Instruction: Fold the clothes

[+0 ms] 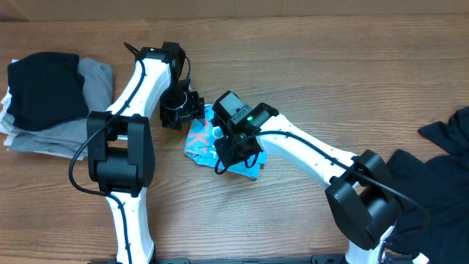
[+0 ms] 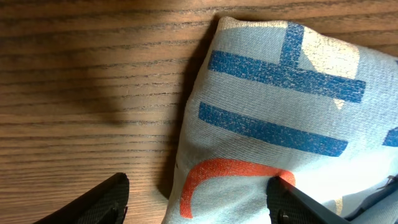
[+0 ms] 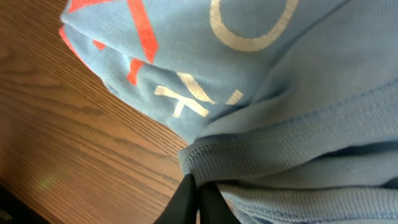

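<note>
Your shirt [image 1: 199, 141] lies bundled mid-frame on the counter [image 1: 308, 59], its long axis seemingly running upper left to lower right. Your right gripper [image 3: 197, 198] is closed at its hem, likely to lift an edge. The left gripper [image 2: 198, 188] stands open, straddling a corner, ready to pin it.
</note>
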